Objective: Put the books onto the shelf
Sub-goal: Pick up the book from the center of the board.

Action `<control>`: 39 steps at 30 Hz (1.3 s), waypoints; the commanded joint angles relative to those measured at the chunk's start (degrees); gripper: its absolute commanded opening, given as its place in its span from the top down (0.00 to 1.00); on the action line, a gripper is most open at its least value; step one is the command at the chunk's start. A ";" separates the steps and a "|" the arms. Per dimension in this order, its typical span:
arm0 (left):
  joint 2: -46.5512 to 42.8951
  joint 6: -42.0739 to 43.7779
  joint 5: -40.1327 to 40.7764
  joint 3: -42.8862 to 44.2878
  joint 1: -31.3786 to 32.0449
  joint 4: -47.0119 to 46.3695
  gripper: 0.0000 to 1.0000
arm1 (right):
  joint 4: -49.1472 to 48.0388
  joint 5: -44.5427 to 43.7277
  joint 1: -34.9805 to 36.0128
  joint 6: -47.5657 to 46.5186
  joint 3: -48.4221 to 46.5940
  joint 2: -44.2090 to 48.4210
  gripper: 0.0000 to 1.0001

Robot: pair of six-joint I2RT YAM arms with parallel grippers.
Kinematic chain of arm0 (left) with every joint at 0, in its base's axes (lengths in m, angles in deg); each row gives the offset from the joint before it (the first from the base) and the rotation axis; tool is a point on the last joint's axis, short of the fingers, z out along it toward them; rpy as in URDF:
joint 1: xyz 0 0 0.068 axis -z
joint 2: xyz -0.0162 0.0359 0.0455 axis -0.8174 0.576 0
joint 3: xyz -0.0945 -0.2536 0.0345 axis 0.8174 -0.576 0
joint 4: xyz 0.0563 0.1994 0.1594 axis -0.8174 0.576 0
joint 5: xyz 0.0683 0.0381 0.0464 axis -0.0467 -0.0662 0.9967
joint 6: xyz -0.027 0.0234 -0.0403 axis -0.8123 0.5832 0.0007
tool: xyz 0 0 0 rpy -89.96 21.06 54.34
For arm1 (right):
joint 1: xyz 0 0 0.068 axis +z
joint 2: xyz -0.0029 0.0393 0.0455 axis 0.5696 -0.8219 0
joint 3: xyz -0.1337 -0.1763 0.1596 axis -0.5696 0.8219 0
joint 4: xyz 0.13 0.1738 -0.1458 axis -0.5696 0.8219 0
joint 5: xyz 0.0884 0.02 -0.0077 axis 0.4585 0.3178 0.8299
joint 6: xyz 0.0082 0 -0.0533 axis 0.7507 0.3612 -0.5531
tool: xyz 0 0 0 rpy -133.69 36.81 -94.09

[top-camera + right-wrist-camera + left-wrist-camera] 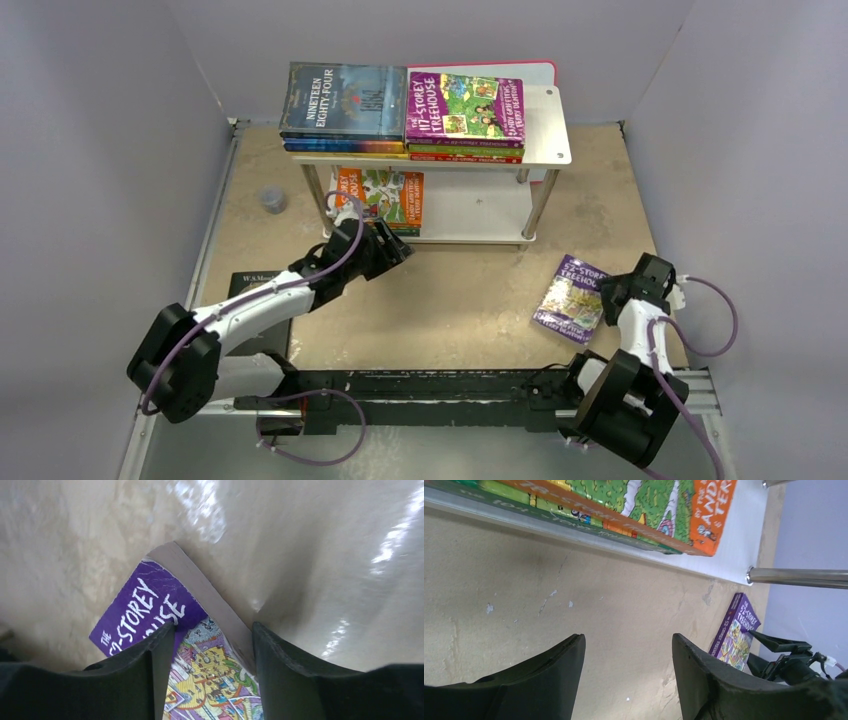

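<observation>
Paperback in black lies at the near left of the worktop, partly under the left arm, whose left claw gapes empty just before the orange Treehouse book on the lower board of the shelf. On its top board, Nineteen Eighty-Four tops the left stack and 117-Storey Treehouse the right. Near right, the purple 52-Storey Treehouse lies on the worktop, its right edge between the half-spread, unclamped fingers of the right claw.
</observation>
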 commanded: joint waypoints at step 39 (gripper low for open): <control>17.58 -8.28 -2.19 -2.40 10.18 -31.69 0.36 | 14.45 35.58 2.87 -20.69 -1.03 12.64 1.00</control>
